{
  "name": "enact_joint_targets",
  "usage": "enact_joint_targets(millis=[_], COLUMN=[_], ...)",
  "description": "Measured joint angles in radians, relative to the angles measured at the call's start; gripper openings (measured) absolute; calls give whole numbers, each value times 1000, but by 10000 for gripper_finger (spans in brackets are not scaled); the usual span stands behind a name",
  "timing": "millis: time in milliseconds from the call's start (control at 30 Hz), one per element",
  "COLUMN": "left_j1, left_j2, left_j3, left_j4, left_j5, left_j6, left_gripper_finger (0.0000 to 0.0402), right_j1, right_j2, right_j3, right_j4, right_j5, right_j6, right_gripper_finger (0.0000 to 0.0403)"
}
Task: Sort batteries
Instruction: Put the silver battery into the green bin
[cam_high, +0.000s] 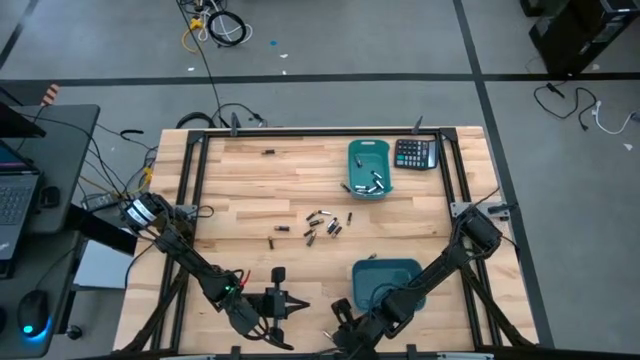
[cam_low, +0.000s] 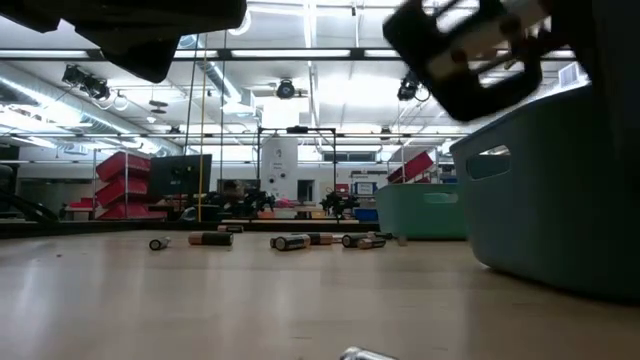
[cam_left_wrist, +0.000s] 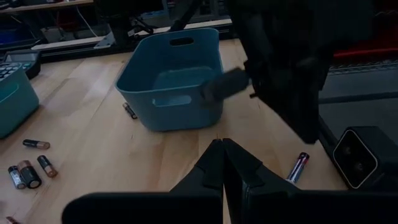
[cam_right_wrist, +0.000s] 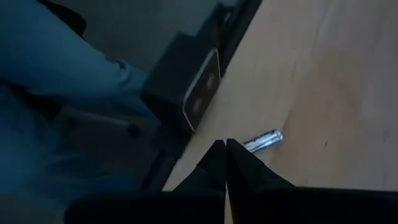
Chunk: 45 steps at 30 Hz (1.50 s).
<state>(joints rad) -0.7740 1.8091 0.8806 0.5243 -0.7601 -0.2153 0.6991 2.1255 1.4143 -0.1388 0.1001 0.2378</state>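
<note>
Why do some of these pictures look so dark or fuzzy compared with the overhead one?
High view: evenly lit, table clear. Low view: bright ceiling lights behind leave the near teal bin and the arms overhead as dark blurred shapes; the batteries are sharper. Left wrist view: the right arm close in front is dark and blurred. Right wrist view: dim, soft, one silvery battery catching light.

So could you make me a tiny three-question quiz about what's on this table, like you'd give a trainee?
1. True or false: the far bin already holds batteries.
2. What dark gadget sits right beside that far bin?
A) calculator
B) phone
C) remote
3. Fill in: both the left pincer and the right pincer are ____, holding nothing.

Key: 1 true; 2 A; 3 shut. Loose batteries lie mid-table, and the near bin looks empty.
</note>
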Motion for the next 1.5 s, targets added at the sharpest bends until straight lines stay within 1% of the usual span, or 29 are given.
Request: enact_joint_targets(millis=[133,433,667,900,1033,1100,1233,1333,1500], left_j1=[1,1,1,1,1,1,1,6,40], left_j2=[0,0,0,0,0,0,0,0,0], left_j3=[0,0,0,0,0,0,0,0,0], left_j4=[1,0,-2,-5,-4,-5,-26,-37,-33], left_j5=[0,0,1,1,2,5,14,12,14], left_j6=[1,1,2,2,1,2,-1,-1,-33], left_gripper_finger=[0,0,0,0,0,0,0,0,0], right_j1=[0,-22,-28,-46,-72,-77,-80,-80,-81], right_j2=[31,44,78,75,58,33,-62,-140,-283], right_j3=[0,2,0,1,-1,-1,0,0,0], right_j4=[38,109,93,46,24,23,-2,-84,-281], right_j5=[-7,-18,-23,80,113,125,130,125,121], right_j6=[-5,-58,-54,-70,-98,-113,-143,-134,-32], right_gripper_finger=[0,0,0,0,0,0,0,0,0])
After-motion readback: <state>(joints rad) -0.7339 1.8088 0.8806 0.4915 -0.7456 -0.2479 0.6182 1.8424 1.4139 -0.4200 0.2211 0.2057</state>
